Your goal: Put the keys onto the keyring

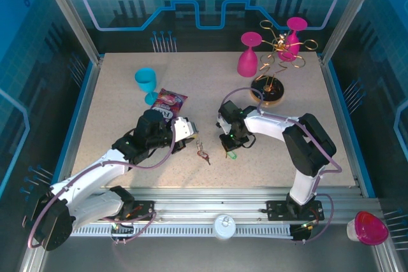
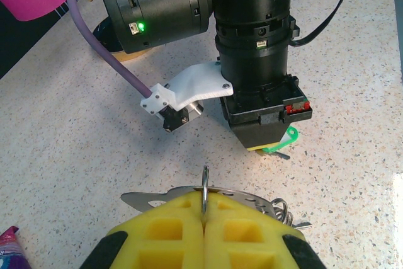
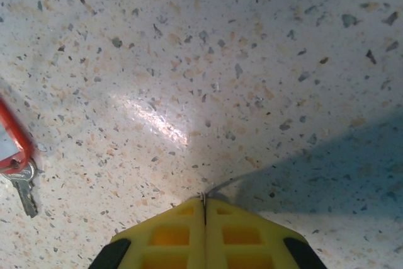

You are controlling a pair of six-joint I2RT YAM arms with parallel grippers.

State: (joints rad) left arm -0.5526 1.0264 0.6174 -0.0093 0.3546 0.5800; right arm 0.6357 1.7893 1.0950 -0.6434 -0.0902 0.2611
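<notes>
Your left tool (image 2: 203,213) has its yellow fingers pressed together. At their seam they pinch a thin upright loop of metal that belongs to the keyring (image 2: 148,198). The flat grey keyring lies across the very tips of that tool, sticking out to both sides, high over the table (image 2: 75,155). Off its right end you can see a small split ring and some key metal, too crowded to sort out.

Your right tool (image 3: 203,205) is also pressed together, with a fine grey wire caught in its seam and curving away just ahead of the tips. From the left wrist camera this tool stands straight ahead of your left tool, tip down on the table, near but apart. The green key (image 2: 283,142) pokes out from under its tip on the right side, so the wire looks like that key's ring.

The red key (image 3: 14,149) lies flat on the table to the left of your right tool, well apart from its fingers, tag pointing away and blade toward the tool.

From above, both tools are close but apart near the middle of the table, with the keyring between them.
</notes>
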